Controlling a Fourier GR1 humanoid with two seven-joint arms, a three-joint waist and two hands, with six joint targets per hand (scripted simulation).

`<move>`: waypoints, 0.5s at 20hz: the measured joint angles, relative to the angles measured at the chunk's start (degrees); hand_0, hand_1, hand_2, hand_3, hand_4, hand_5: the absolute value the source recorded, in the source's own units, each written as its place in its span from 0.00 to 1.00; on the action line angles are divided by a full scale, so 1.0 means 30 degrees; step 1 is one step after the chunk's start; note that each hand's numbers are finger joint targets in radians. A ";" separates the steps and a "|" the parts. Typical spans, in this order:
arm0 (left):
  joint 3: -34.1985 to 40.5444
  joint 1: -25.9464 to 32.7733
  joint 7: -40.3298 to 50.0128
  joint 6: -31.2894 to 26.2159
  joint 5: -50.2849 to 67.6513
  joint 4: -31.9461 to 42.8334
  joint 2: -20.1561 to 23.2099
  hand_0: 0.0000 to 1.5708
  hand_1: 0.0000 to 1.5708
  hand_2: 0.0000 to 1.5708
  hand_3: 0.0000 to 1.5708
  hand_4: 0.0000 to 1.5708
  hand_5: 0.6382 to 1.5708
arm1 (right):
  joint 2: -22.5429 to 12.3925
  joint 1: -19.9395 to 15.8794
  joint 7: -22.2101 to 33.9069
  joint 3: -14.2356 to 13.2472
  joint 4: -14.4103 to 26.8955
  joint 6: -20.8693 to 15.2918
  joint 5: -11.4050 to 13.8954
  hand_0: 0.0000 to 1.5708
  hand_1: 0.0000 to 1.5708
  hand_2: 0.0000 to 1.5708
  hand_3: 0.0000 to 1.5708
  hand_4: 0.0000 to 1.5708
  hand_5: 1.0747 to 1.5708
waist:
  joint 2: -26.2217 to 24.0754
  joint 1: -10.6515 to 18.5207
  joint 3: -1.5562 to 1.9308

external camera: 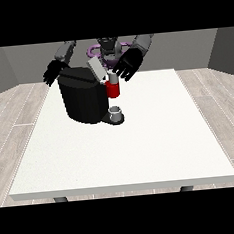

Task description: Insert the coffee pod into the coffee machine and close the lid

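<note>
A small grey cup (116, 112) sits nearest, on the coffee machine (83, 97) base, in the middle of the white table's far half. Above it, the lid (97, 69) stands raised – pod not discernible. Both hands hover with spread fingers: view's right (128, 64), view's left (54, 73)

The coffee machine (82, 99) stands on the table (141, 147), towards its far edge and left of the middle as the view shows it. Its lid (96, 69) is raised and tilted at the top, on the machine's right side. A cup (115, 111) sits on the machine's low base, at its right front. The hand at the view's left (52, 74) hangs behind the machine's upper left corner. The hand at the view's right (127, 64) is just right of the lid, above what seems to be the pod holder (113, 86).
</note>
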 measured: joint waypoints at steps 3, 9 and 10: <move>0.0009 -0.0107 -0.0074 -0.0062 -0.0083 0.0152 0.0021 0.75 0.75 0.80 0.75 0.31 1.00 | -0.0018 -0.0049 0.0231 0.0007 -0.0231 0.0045 -0.0080 0.00 0.00 0.00 0.00 0.33 1.00 | 0.0035 -0.0104 0.0000; 0.0116 -0.0111 -0.0426 0.0055 -0.0206 0.0374 0.0156 0.77 0.77 0.81 0.77 0.33 1.00 | -0.0134 0.0056 0.0251 -0.0034 -0.0709 0.0187 -0.0200 0.00 0.00 0.00 0.00 0.33 1.00 | 0.0287 -0.0269 -0.0001; 0.0174 -0.0253 -0.0314 0.0110 -0.0200 0.0429 0.0101 0.75 0.75 0.81 0.77 0.33 1.00 | -0.0140 -0.0103 0.0367 -0.0061 -0.0745 0.0172 -0.0234 0.00 0.00 0.00 0.00 0.33 1.00 | 0.0382 -0.0313 0.0000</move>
